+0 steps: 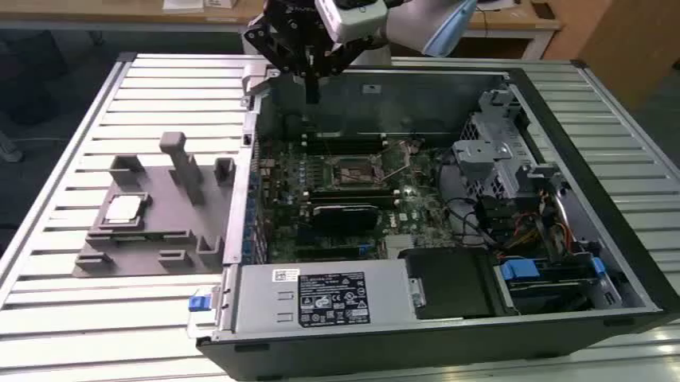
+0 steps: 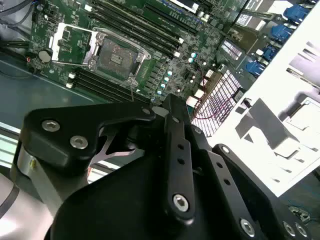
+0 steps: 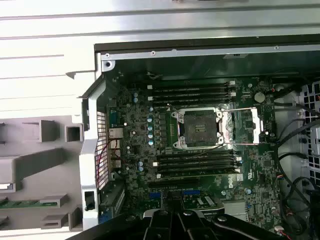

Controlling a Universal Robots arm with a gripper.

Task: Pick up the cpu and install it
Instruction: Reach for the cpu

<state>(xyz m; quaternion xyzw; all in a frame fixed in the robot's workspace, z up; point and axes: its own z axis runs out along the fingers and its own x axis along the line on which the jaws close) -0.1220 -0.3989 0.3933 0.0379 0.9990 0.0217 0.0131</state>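
Note:
The cpu (image 1: 124, 208), a small silver square chip, lies flat on the grey holder block (image 1: 159, 239) at the exterior view's left, outside the open computer case (image 1: 595, 239). My gripper (image 1: 312, 94) hangs above the motherboard, well away from the cpu, with its black fingers (image 3: 172, 220) pressed together and nothing between them. On the motherboard the cpu socket (image 1: 351, 169) (image 3: 200, 127) (image 2: 116, 56) stands empty. Its metal load plate (image 3: 247, 125) is swung open to one side.
Memory slots (image 3: 192, 92) flank the socket on two sides. A black expansion card (image 1: 342, 216) sits close to the socket. The power supply box (image 1: 318, 298) and a drive cage (image 1: 494, 151) fill the case's other parts. All rests on a slatted metal table (image 1: 107, 326).

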